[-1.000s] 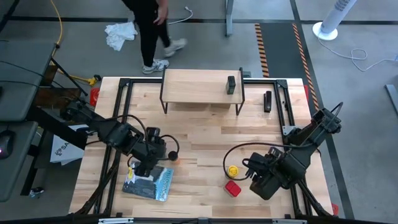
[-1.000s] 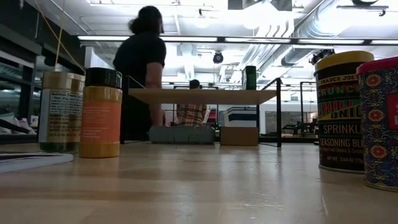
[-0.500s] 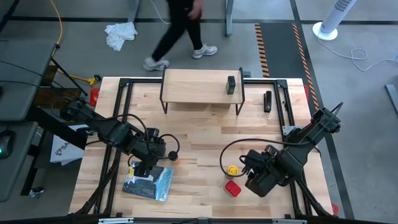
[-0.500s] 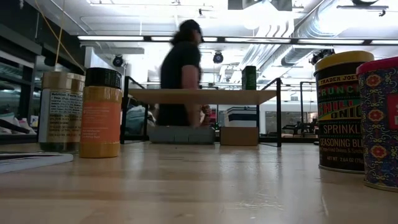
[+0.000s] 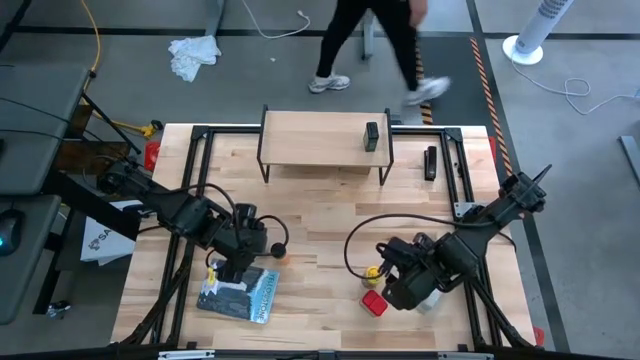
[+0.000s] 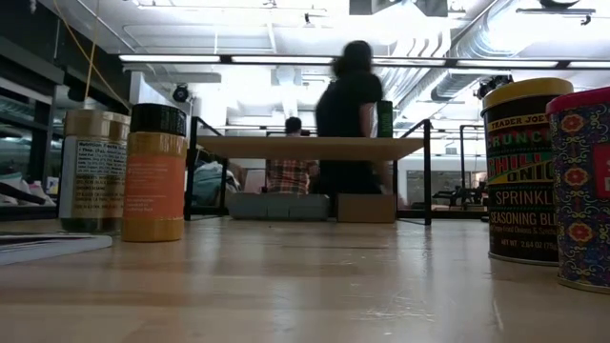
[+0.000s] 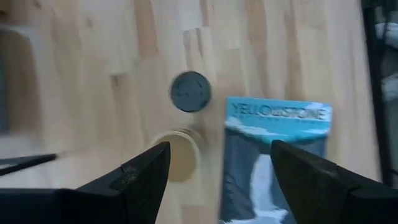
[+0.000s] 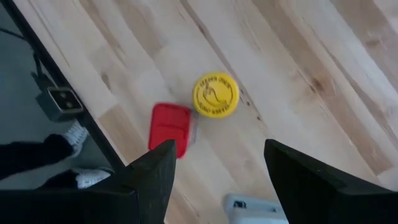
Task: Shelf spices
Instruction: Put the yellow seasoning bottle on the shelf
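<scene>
The shelf (image 5: 322, 138) stands at the table's far edge with the small black tin (image 5: 372, 136) on its plank. My right gripper (image 5: 392, 283) hovers open beside the yellow jar (image 8: 216, 94) and the red square tin (image 8: 169, 129), which stand on the table's near right. My left gripper (image 5: 238, 262) hovers open above the near left. Below it stand the amber jar with its black cap (image 7: 189, 91) and the tan cylinder (image 7: 177, 155). All four stand upright in the low view: the tan cylinder (image 6: 92, 171), amber jar (image 6: 155, 171), yellow jar (image 6: 524, 171) and red tin (image 6: 583, 191).
A blue Yellowstone booklet (image 7: 273, 162) lies flat beside the tan cylinder. A small black bar (image 5: 430, 163) lies right of the shelf. Under the shelf sit a grey case (image 6: 278, 206) and a cardboard cube (image 6: 367, 208). A person (image 5: 380, 40) walks past beyond the table's far edge.
My right gripper has moved toward the table's left, closing in on the yellow jar and red tin. The person behind the table has walked from left to right.
</scene>
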